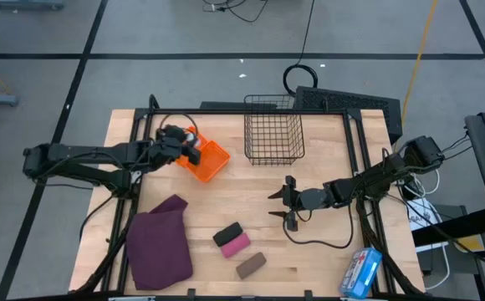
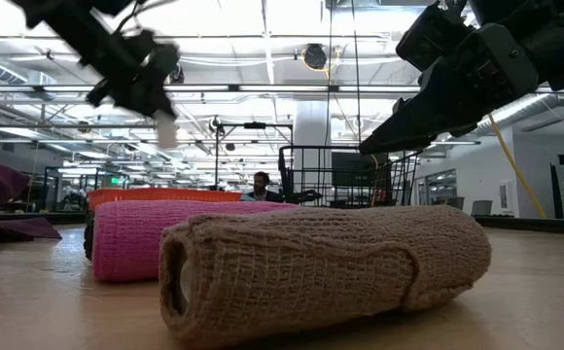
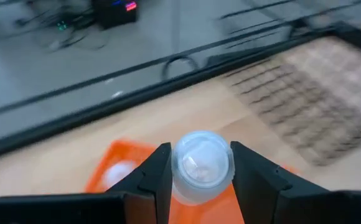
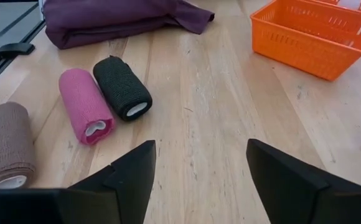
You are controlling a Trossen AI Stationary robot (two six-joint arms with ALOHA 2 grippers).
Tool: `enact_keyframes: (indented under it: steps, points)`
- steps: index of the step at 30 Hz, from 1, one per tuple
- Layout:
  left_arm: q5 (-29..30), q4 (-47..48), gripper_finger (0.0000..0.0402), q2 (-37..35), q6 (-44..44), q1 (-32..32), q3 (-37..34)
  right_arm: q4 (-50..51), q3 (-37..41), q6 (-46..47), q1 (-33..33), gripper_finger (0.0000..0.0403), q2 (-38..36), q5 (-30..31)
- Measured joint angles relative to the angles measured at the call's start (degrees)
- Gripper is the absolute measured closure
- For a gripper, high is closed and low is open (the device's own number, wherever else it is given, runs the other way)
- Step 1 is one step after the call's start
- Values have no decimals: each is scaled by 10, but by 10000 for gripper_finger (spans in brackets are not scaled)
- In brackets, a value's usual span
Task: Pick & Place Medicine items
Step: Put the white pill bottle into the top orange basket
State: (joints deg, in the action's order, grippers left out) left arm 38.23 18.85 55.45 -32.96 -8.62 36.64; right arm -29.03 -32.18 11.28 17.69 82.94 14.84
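While my left claw [image 3: 196,171] pinches a bottle [image 3: 199,167] between its fingers, it hangs over the tray [image 1: 211,162], I judge so the bottle can drop inside. My right claw [image 1: 281,206] waits wide and empty over the counter [image 1: 326,251], near the bandage rolls [image 4: 103,102].

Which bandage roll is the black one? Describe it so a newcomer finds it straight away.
Start at the maroon cloth on the table's near left. Three rolls lie in a diagonal beside it; the black roll is nearest the orange tray, touching the pink roll, with the tan roll apart.
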Motion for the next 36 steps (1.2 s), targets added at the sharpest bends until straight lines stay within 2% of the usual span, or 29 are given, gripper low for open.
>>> enact_keyframes:
  steps: [5, 10, 24, 32, 36]
  points:
    - [-12, -32, 268, -16, -44, -51, -77, -6, 0, 0, -1, 169, 0, 1]
    - [-44, -70, 268, 2, -64, -85, -116, -11, 0, 0, -1, 170, 0, 1]
    - [-48, -117, 268, 114, -58, -106, -123, -11, 0, 0, -1, 173, 0, 1]
    - [-51, -132, 267, 144, -79, -106, -123, -11, 0, 0, -1, 175, 0, 1]
    - [-50, -131, 208, 147, -79, -105, -123, -11, 0, 0, -1, 177, 0, 1]
